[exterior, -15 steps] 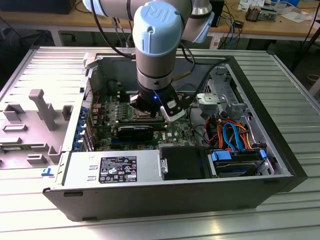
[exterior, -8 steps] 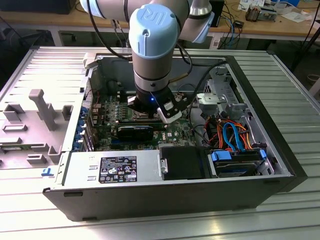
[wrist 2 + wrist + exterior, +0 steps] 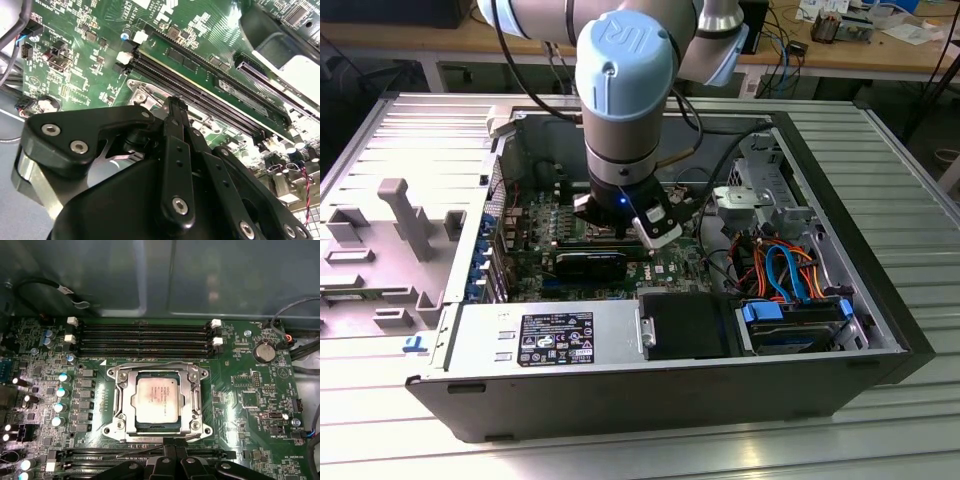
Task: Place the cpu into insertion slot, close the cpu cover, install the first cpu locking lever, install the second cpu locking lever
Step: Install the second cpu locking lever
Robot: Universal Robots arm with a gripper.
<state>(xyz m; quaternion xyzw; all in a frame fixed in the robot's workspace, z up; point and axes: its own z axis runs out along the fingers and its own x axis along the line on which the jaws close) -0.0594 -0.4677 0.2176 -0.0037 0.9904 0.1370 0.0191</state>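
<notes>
Black gripper (image 3: 170, 460) linkage nearest lens, fingers drawn together at tip, pinching nothing visible, hovering at socket's near edge. Cpu (image 3: 156, 399) seated flat in insertion slot (image 3: 137, 426), edges square to memory slots (image 3: 142, 340). Cpu cover (image 3: 193, 397) down, framing chip. Board open around socket.

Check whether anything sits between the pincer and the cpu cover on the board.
Nothing visible does. In the first wrist view the cpu cover lies flat around the cpu, and the pincer hangs right at its edge with memory slots nearby. More memory slots lie on the cover's far side.
</notes>
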